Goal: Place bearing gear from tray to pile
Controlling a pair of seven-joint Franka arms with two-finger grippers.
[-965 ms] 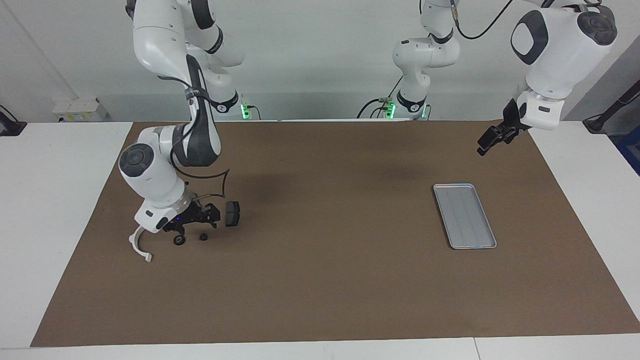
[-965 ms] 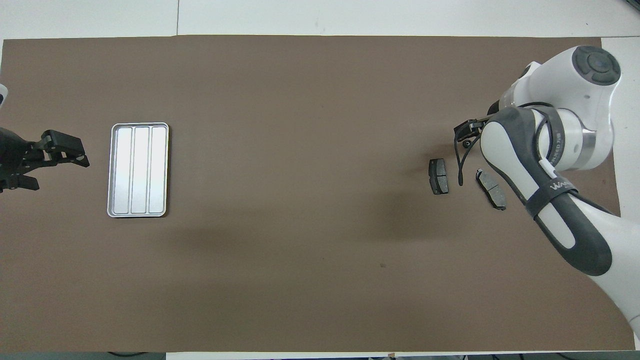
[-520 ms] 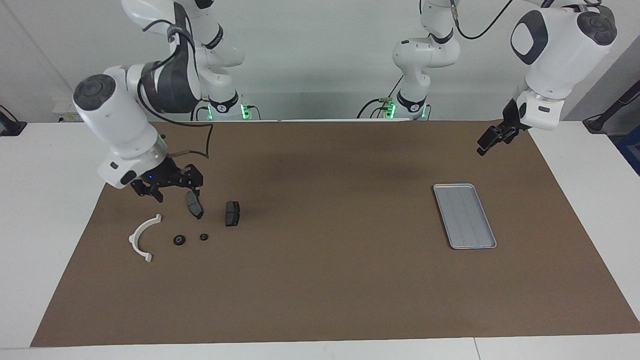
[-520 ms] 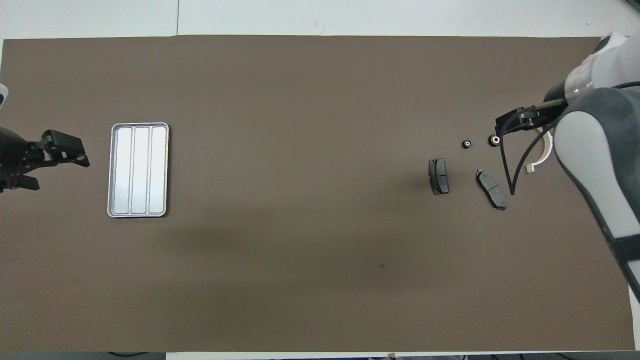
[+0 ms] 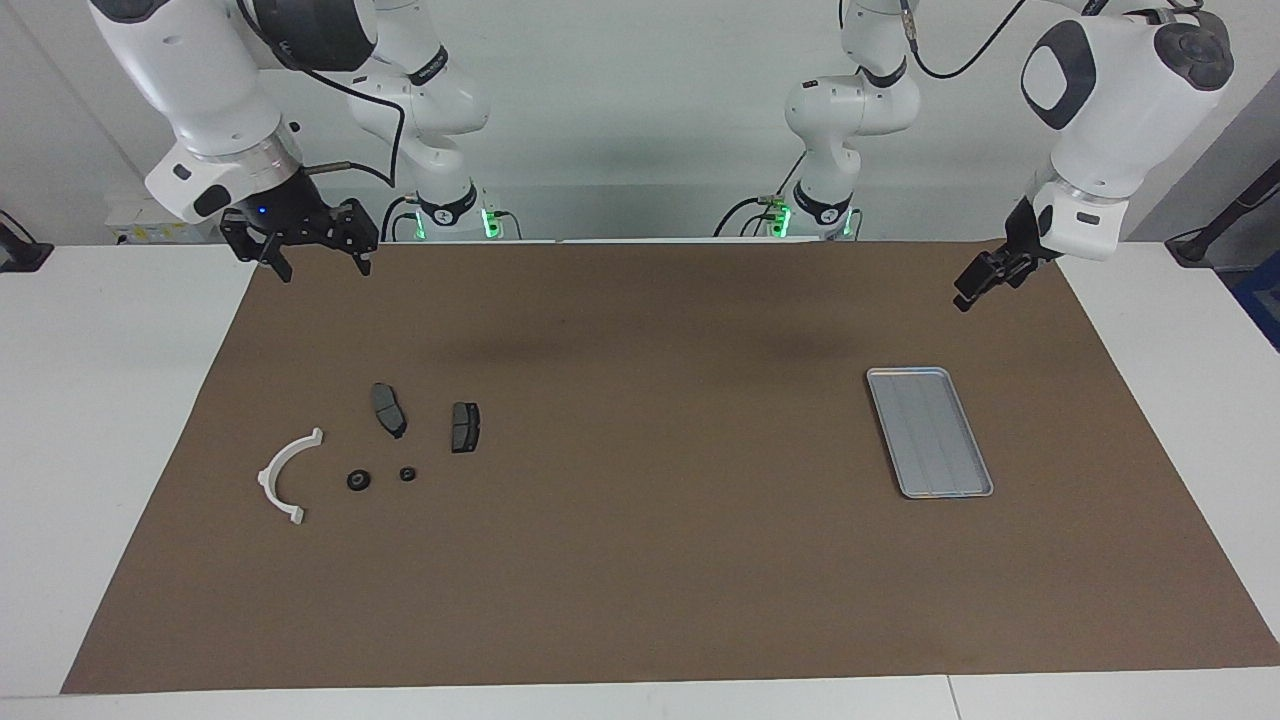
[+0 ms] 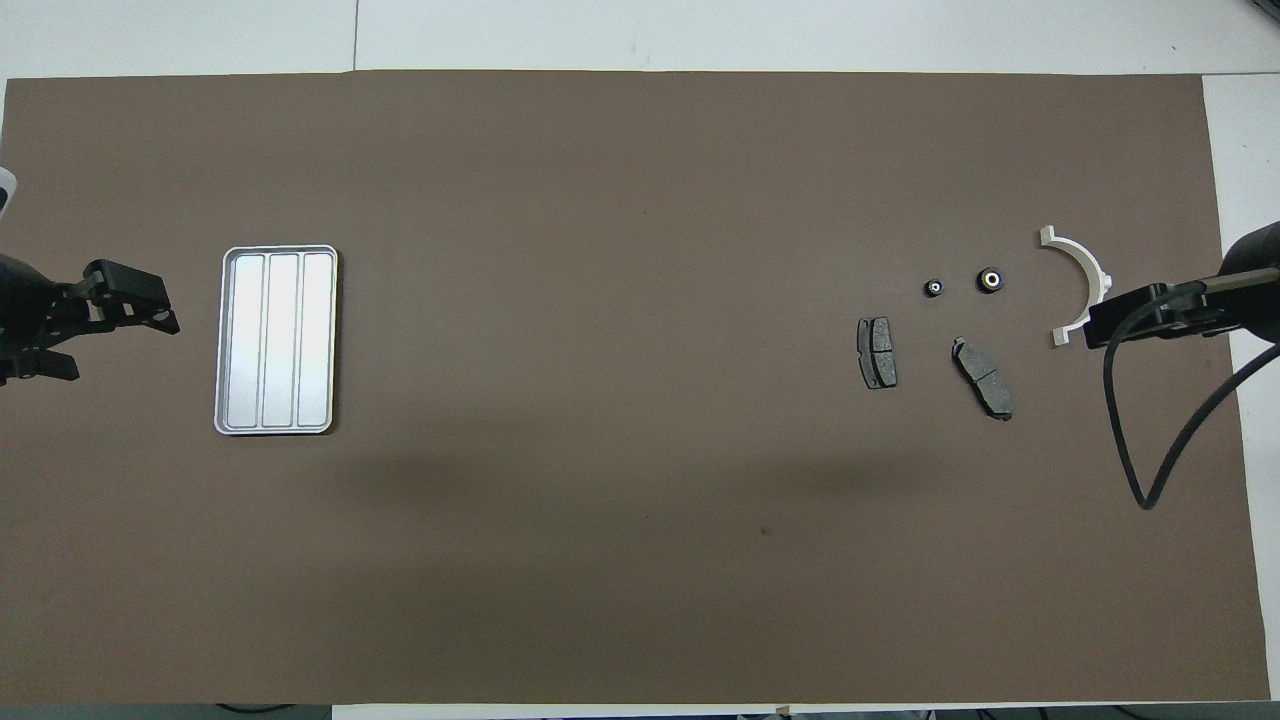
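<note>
Brown matting covered the counter, and nothing moved on it. At the left arm's end lay the tray, silver-grey and ribbed, with no part on it. Well apart from it, toward the right arm's end, sat the pile: a white bracket, two dark brake pads side by side and nearer the robots, and two small black round parts. The larger of these, probably the bearing gear, rested on the mat just beside the bracket, with the smaller one next to it.

The right claw hung high over the mat's edge by its own base, fingers apart and gripping nothing. The left claw waited in the air over the mat's edge at its end, between its base and the tray, also parted and empty.

Judging by the bare tray and the round parts among the pile, the placing step looked finished and the right arm was in its retreat. No further carry seemed called for; the next move was likely only for that arm to settle at rest clear of the parts.
</note>
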